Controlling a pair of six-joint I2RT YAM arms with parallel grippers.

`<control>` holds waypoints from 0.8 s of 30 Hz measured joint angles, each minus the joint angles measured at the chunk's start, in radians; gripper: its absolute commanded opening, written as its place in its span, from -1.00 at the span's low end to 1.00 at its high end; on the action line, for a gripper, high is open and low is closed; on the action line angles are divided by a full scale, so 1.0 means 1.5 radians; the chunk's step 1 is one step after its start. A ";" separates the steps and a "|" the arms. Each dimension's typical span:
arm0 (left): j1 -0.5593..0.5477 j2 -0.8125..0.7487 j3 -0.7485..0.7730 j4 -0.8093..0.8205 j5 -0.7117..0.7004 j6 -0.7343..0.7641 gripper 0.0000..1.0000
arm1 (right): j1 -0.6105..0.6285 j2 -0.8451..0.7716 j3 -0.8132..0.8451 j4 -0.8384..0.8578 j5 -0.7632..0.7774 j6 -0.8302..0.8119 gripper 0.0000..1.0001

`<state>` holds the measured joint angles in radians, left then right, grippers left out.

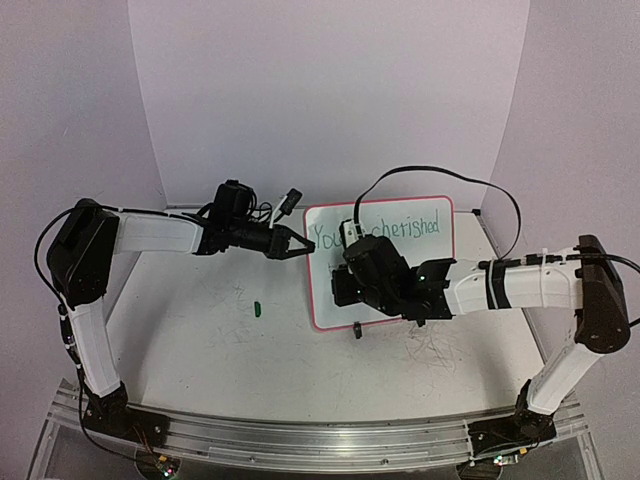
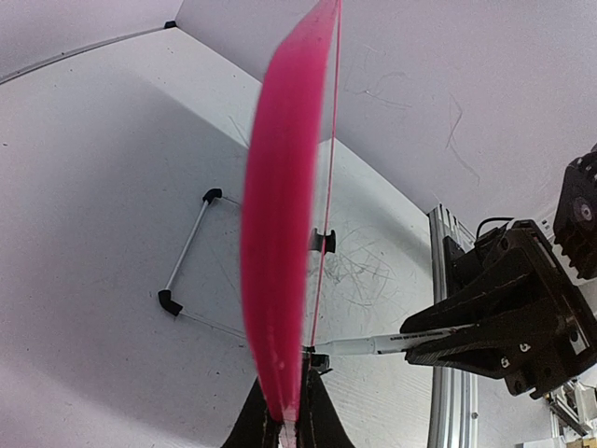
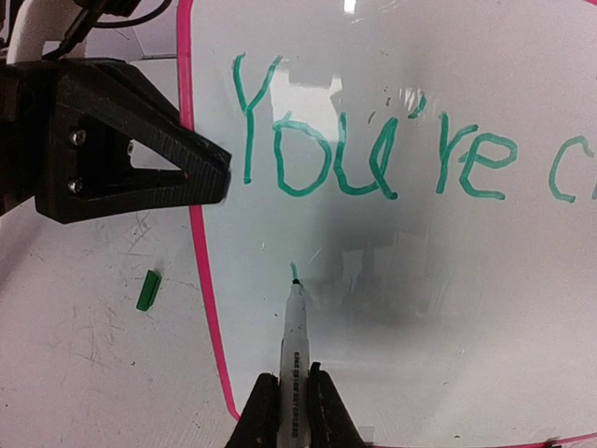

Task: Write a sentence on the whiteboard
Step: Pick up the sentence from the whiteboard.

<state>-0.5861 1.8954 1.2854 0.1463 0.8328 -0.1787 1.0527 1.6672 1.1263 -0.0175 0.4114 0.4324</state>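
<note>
1st line is looking done: the sentence (image 3: 373, 154) is reading "You're cherished" in green across the far part of the whiteboard (image 1: 322, 295), going by top view. The wrist view is cutting it off after "You're c".

The board is sitting on the table (image 1: 200, 340) centre-right, between the 2 arms, face toward the bases. It seems propped up rather than flat, w/ a black foot showing at its near edge.

L gripper (image 1: 301, 249) is reaching in from the left, jaws clenched on the board's left pink edge, so prob. steadying it. R gripper (image 3: 294, 401) is coming in from the near right, jaws grasping a marker (image 3: 293, 336) by the barrel. The tip is pointing away and touching, or all but touching, the white surface below the "Y", near the left frame.

2nd line is only just starting. A tiny green mark (image 3: 295, 271) is sitting right at the tip and nothing else is showing under line 1. Most of the near half of the board is blank, though R arm is hiding part of it in top view, so can't rule out ink there.

Left to do, imo: the whole short 2nd line, then lifting off. The green cap (image 1: 257, 308) is lying loose on the table, left of the board and well apart from both grippers.
</note>
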 measured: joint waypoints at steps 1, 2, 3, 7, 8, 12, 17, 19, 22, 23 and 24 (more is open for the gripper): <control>0.000 0.000 0.000 0.000 0.000 0.000 -1.00 | 0.000 0.000 0.000 -0.002 0.000 0.002 -1.00; 0.000 0.000 0.000 0.000 0.000 0.000 -1.00 | 0.000 0.000 0.000 -0.002 0.000 0.004 -1.00; 0.000 0.000 0.000 0.000 0.000 0.000 -1.00 | 0.000 0.000 0.000 -0.003 0.000 0.006 -1.00; 0.000 0.000 0.000 0.000 0.000 0.000 -1.00 | 0.000 0.001 0.000 -0.005 -0.003 0.014 -1.00; 0.000 0.000 0.000 0.000 0.000 0.000 -1.00 | 0.000 0.001 0.000 -0.005 -0.003 0.016 -1.00; 0.000 0.000 0.000 0.000 -0.002 0.000 -1.00 | 0.001 0.001 -0.008 -0.005 -0.008 0.026 -1.00; 0.000 0.000 0.000 -0.004 -0.004 0.001 -1.00 | 0.004 0.001 -0.024 -0.007 -0.018 0.039 -1.00; 0.000 0.000 0.000 -0.005 -0.004 0.002 -1.00 | 0.005 0.002 -0.030 -0.007 -0.023 0.043 -1.00; 0.000 0.000 0.000 -0.005 -0.004 0.003 -1.00 | 0.006 0.002 -0.037 -0.007 -0.029 0.047 -1.00; 0.000 0.000 0.000 -0.005 -0.004 0.003 -1.00 | 0.006 0.002 -0.039 -0.007 -0.030 0.049 -1.00; 0.000 0.000 0.000 -0.005 -0.004 0.003 -1.00 | 0.007 0.002 -0.040 -0.007 -0.031 0.050 -1.00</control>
<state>-0.5861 1.8954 1.2854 0.1387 0.8265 -0.1738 1.0626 1.6703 1.0657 -0.0277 0.3648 0.5069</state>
